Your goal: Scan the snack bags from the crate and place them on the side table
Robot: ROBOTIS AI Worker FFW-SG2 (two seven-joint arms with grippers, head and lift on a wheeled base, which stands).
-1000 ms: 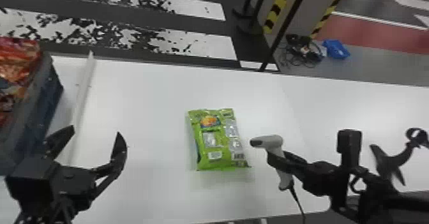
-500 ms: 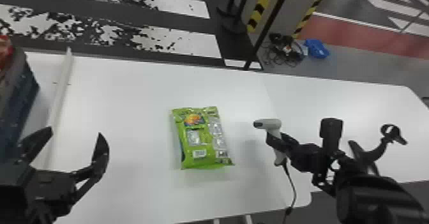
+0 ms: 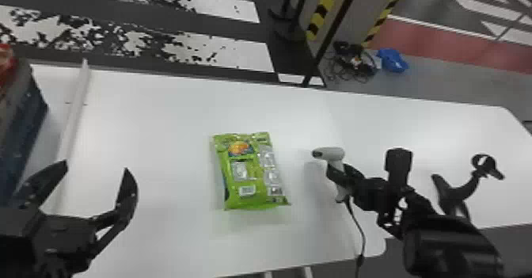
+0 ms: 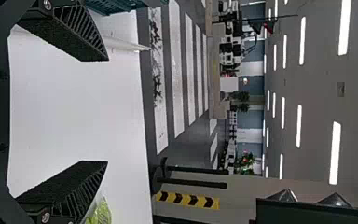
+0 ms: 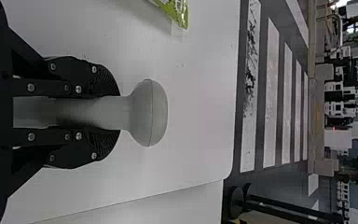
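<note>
A green snack bag (image 3: 253, 174) lies flat on the white table, barcode side up. Left of it, in the head view, my left gripper (image 3: 97, 170) stands open above the table with nothing between its fingers. The left wrist view shows the left gripper (image 4: 95, 111) wide apart, with a corner of the snack bag (image 4: 100, 213) beside one finger. Right of the bag, my right gripper (image 3: 340, 178) holds the white scanner (image 3: 332, 154) by its handle, head facing the bag's side. In the right wrist view the right gripper (image 5: 109, 113) is closed around the scanner (image 5: 148, 113).
The crate (image 3: 23, 126) with red bags stands at the left edge, beside a raised white strip (image 3: 75, 111). An empty black scanner stand (image 3: 455, 190) is on the right-hand table (image 3: 435, 138). The scanner's cable (image 3: 362, 233) hangs over the front edge.
The head view has turned rightward, so the crate, bag and left gripper appear farther left. The scanner in my right gripper has shifted right relative to the bag, widening the space between them.
</note>
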